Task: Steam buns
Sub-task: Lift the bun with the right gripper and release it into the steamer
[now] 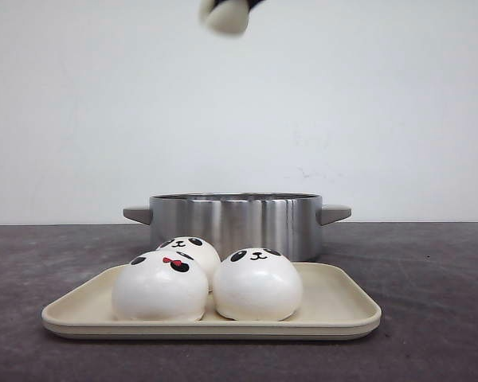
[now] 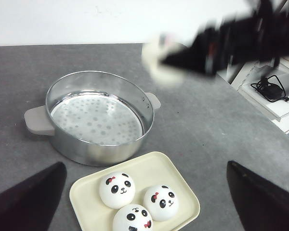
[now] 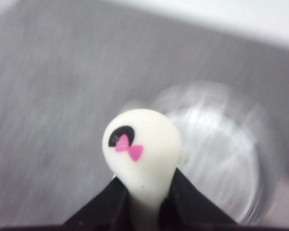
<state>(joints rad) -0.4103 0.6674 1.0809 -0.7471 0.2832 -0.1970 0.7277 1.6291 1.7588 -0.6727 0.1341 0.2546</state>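
Bun (image 3: pixel 142 144) squeezed narrow in the closed right gripper (image 3: pixel 145 202), high above the pot (image 1: pixel 237 223): soft and light, best pinched low. Three buns (image 1: pixel 203 278) sit mid-tray (image 1: pixel 342 306). Left gripper (image 2: pixel 144 202) spread wide, empty.

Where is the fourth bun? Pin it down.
The fourth bun is squeezed in the right tool, in the air above the steamer pot, near the front view's top edge, away from the tray.

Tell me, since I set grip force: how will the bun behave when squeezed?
The held bun is pinched narrow between the right gripper, so probably soft and squashy. Its glossy skin may slip. It looks light, carried high above the steamer pot.
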